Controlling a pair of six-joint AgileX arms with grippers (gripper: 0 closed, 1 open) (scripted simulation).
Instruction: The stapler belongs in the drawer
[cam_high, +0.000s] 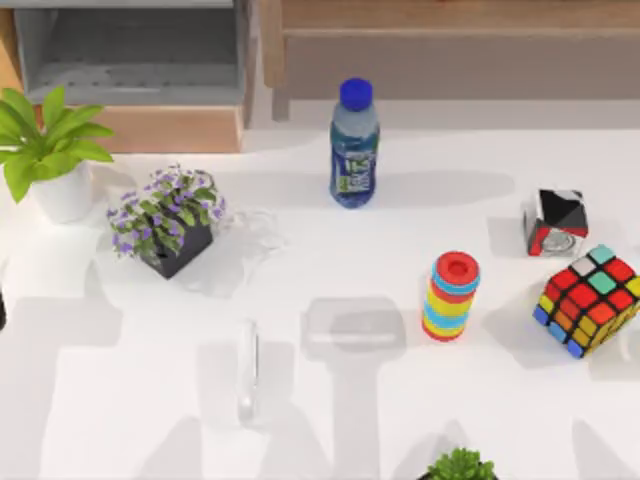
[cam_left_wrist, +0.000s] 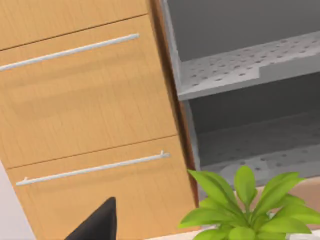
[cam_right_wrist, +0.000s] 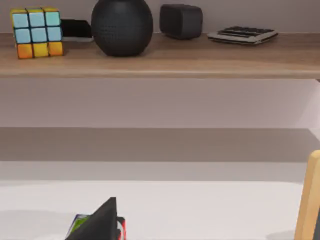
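Drawer (cam_high: 130, 60): at the top view's far left, an open-fronted compartment built into the cabinet, grey inside with a perforated floor, light-brown wooden front panel toward the table. Nothing is seen lying in it.

Longer wood-edged grey recess (cam_high: 450, 60) runs along the far edge to the right of the drawer; contents cannot be made out from above.

Stapler (cam_high: 247, 371): lies flat on the white table (cam_high: 90, 400), near side, left of centre, long axis running near-to-far. Pale, barely darker than the surface. Well apart from the drawer; nothing touches it. A flat grey patch (cam_high: 354, 329) sits just to its right.

Other items on the table:
- water bottle (cam_high: 354, 145), blue cap, upright, far centre
- purple-flowered plant (cam_high: 167, 222) in a dark pot, left of centre
- green leafy plant (cam_high: 52, 150) in a white pot, far left, in front of the drawer panel
- stack of coloured rings (cam_high: 452, 296), right of centre
- colour cube (cam_high: 589, 300), right edge
- small black, white and red block (cam_high: 555, 222), just beyond the cube
- another green plant (cam_high: 460, 466) at the near edge

Left wrist view: wooden cabinet front (cam_left_wrist: 85, 115) with two slim metal handles, grey perforated shelves (cam_left_wrist: 250, 70) beside it, green leaves (cam_left_wrist: 245, 205) close by. A dark tip of the left gripper (cam_left_wrist: 97, 222) intrudes; opening cannot be judged, nothing seen held.

Right wrist view: a wooden shelf (cam_right_wrist: 160, 62) carrying a second colour cube (cam_right_wrist: 37, 31), a round black speaker (cam_right_wrist: 122, 26), a smaller dark box (cam_right_wrist: 181, 21) and a flat dark device (cam_right_wrist: 242, 34). A dark tip of the right gripper (cam_right_wrist: 97, 222) shows; opening cannot be judged.
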